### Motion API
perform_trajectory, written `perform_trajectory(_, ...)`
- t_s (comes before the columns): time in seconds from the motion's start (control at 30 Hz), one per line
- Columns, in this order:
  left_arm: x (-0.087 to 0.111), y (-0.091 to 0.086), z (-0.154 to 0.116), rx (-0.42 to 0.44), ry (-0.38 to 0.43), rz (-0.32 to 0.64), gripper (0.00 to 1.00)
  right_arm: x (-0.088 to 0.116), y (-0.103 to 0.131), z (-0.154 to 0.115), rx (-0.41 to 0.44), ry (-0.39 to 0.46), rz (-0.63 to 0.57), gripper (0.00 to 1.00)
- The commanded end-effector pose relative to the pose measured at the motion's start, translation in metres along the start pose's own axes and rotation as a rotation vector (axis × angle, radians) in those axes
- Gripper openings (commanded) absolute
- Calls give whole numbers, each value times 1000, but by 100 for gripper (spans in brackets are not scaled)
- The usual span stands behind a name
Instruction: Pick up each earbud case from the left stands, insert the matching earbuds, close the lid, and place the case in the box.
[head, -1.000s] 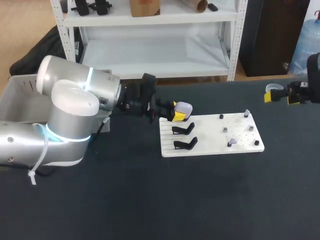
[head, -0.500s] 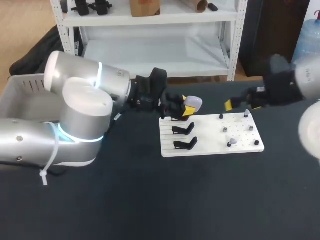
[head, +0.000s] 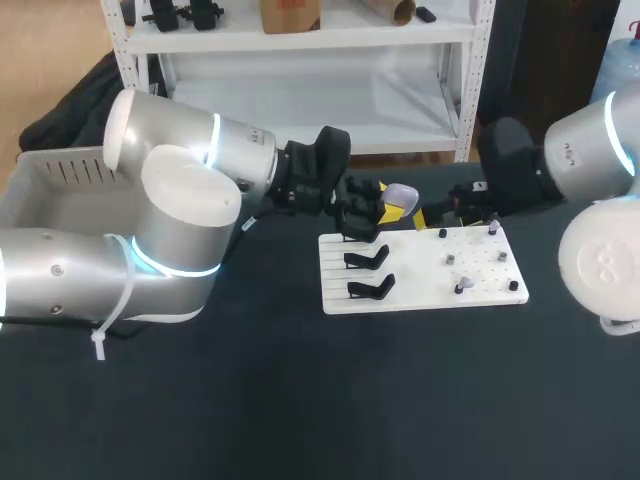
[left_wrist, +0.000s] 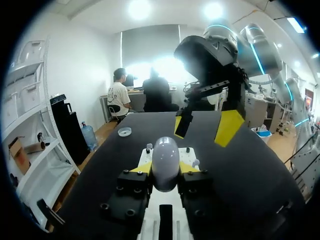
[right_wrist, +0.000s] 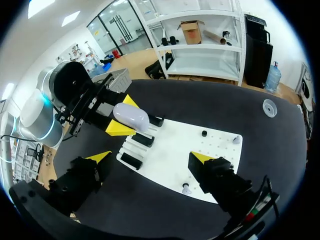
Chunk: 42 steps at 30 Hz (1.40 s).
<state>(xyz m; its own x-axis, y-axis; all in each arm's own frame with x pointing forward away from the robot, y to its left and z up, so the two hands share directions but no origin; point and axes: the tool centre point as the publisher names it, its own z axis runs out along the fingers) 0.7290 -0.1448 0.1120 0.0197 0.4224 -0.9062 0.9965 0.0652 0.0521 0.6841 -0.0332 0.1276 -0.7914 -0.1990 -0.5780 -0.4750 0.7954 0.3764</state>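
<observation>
The earbud case (head: 400, 193) sits between the yellow fingers of the left gripper (left_wrist: 165, 170), which press on it from both sides. The case is up in the air, over the far edge of the white board (head: 420, 295), just above the black stands (head: 368, 274). It looks smooth and round, so its lid seems to be shut.

The right gripper (right_wrist: 150, 158) hangs over the board, close in front of the case. Its fingers are spread wide and hold nothing.

The two stands that show are bare. A few small earbuds (head: 460, 287) sit on pegs on the right part of the board. The grey box (head: 45, 185) is far off to the left, well apart from the case. What lies inside it cannot be seen.

So picking up this case looks done. The rest looks not yet done: the earbuds must go into the case, the lid must be closed, and the case must go into the box.
</observation>
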Motion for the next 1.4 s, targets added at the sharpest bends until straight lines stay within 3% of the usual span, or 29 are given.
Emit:
perform_trajectory(0.03, -1, -3, 0, 8, -6, 9, 0, -7, -2, 7, -19, 11, -1, 100)
perform_trajectory(0.9, 0, -30, -6, 39, -39, 41, 0, -25, -8, -4, 27, -16, -20, 100)
perform_trajectory(1.0, 3, -32, -12, 27, -70, 34, 0, -25, -9, -11, 102, -47, -67, 100)
perform_trajectory(1.07, 4, -31, -18, 39, -117, 26, 0, -24, -13, -14, 149, -7, -85, 100)
perform_trajectory(1.1, 4, -31, -22, 33, -138, 25, 0, -23, -17, -15, 225, -38, -129, 100)
perform_trajectory(1.13, 3, -30, -24, 26, -147, 25, 0, -22, -21, -17, 270, -9, -131, 100)
perform_trajectory(1.2, 2, -28, -30, 28, -178, 25, 0, -18, -28, -18, 301, 51, -146, 100)
perform_trajectory(1.4, -8, -24, -47, 29, -248, 33, 0, -8, -48, -25, 353, 107, -133, 100)
